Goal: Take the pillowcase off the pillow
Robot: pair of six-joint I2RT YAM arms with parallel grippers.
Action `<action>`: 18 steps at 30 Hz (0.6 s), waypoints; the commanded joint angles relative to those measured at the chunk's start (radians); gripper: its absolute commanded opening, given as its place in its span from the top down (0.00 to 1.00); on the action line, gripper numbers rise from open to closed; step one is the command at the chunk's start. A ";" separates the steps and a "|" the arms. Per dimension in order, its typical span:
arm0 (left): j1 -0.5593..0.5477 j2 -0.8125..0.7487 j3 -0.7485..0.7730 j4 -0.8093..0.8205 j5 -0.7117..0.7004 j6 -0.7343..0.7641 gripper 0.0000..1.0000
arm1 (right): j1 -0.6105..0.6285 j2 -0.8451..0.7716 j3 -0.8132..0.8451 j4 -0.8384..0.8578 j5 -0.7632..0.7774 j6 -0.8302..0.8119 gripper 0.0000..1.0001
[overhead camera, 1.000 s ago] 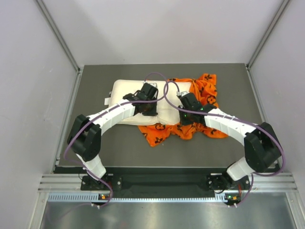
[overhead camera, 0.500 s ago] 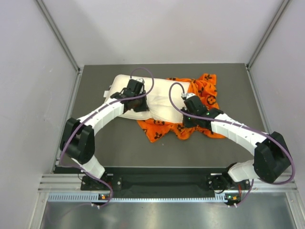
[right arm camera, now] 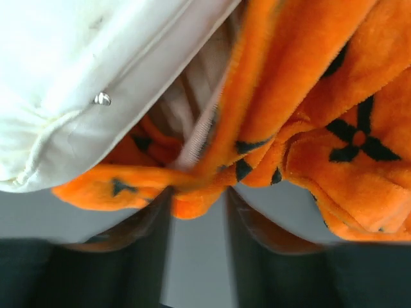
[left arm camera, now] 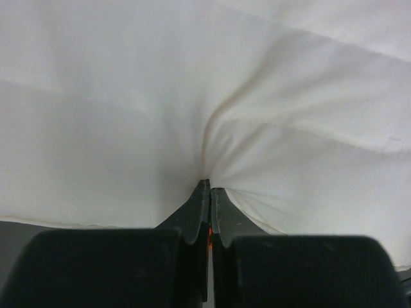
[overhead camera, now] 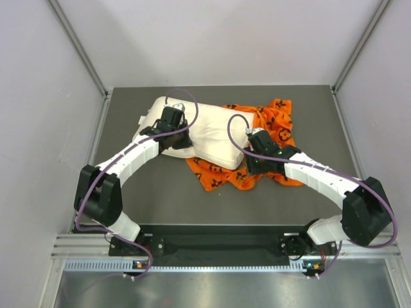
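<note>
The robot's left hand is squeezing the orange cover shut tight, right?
Not quite. The left gripper is shut tight, but on the cream pillow, not the orange pillowcase. The left wrist view shows only white fabric puckered at its fingertips.

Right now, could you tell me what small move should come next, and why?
Probably close the right gripper on the pillowcase edge lying between its parted jaws. The left gripper pinches the pillow, whose end overlaps the case, so an anchor lets it slide free.
</note>
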 commanded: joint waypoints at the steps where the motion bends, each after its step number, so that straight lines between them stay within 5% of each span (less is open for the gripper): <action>1: 0.016 -0.053 -0.026 0.074 -0.040 0.028 1.00 | 0.003 -0.035 0.072 -0.022 0.048 -0.016 0.54; 4: 0.016 -0.067 -0.066 0.066 -0.043 0.041 1.00 | -0.015 -0.049 0.144 -0.042 0.072 -0.027 0.27; 8: 0.016 -0.088 -0.092 0.057 -0.049 0.051 1.00 | -0.087 -0.034 0.227 -0.038 0.074 -0.044 0.11; 18: 0.016 -0.112 -0.112 0.056 -0.051 0.045 1.00 | -0.213 0.127 0.185 0.103 0.063 -0.096 0.02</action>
